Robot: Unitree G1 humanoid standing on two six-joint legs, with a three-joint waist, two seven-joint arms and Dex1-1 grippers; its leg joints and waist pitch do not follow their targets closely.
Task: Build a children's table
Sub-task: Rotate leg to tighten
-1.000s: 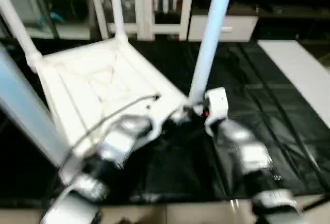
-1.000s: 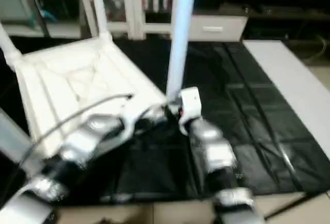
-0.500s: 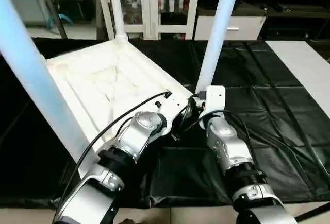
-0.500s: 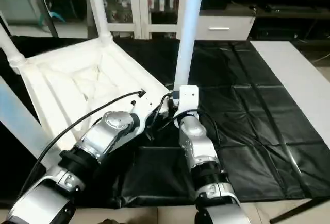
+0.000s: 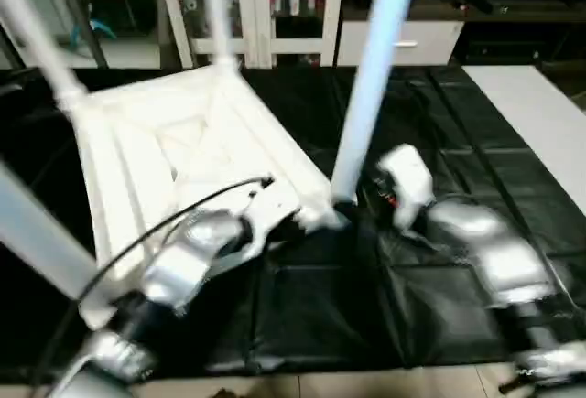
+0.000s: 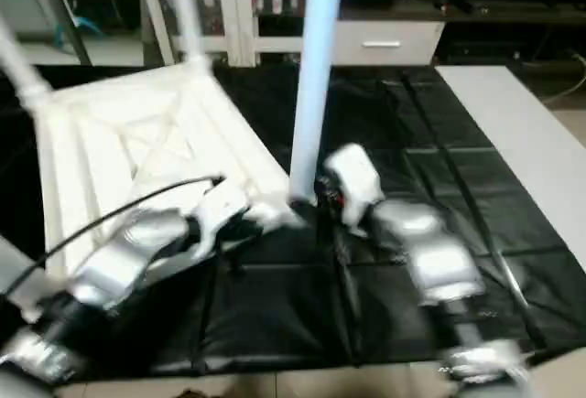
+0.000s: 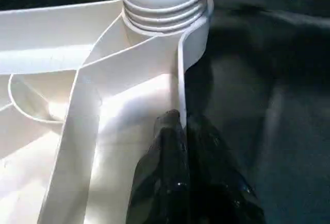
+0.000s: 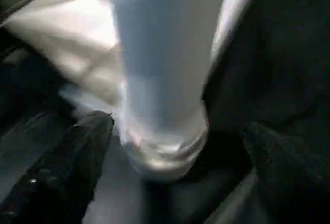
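floor cover: black sheet (image 5: 439, 306), creased, spread under the whole work area; pale floor showing along its near edge.
room: white glass-door cabinet (image 5: 265, 5) at the back, low white drawer unit (image 5: 385, 43) beside it, dark shelving further to the robot's right.
side item: flat plain white board (image 5: 540, 119) lying on the sheet at the robot's right, well apart from the table.
tabletop (image 5: 183, 155): upside down on the sheet, X-ribbed underside facing up, left of centre.
legs: standing up out of the corner sockets. Near-right leg (image 5: 371, 87) seated in its ribbed socket (image 7: 165, 13); far leg (image 5: 215, 9); far-left leg (image 5: 37, 37); near-left leg (image 5: 32, 238) close to the camera, crossing the view.
left gripper (image 7: 181, 126): fingers pressed together, clamped on the thin edge wall of the tabletop, just beside the near-right socket.
right gripper (image 8: 170, 147): fingers spread wide, one on each side of the near-right leg's base; contact with the tube, cannot tell.
in the way: near-right leg blocks part of the back cabinets; the left silver forearm and a black cable (image 5: 183, 220) cover the tabletop's near edge.
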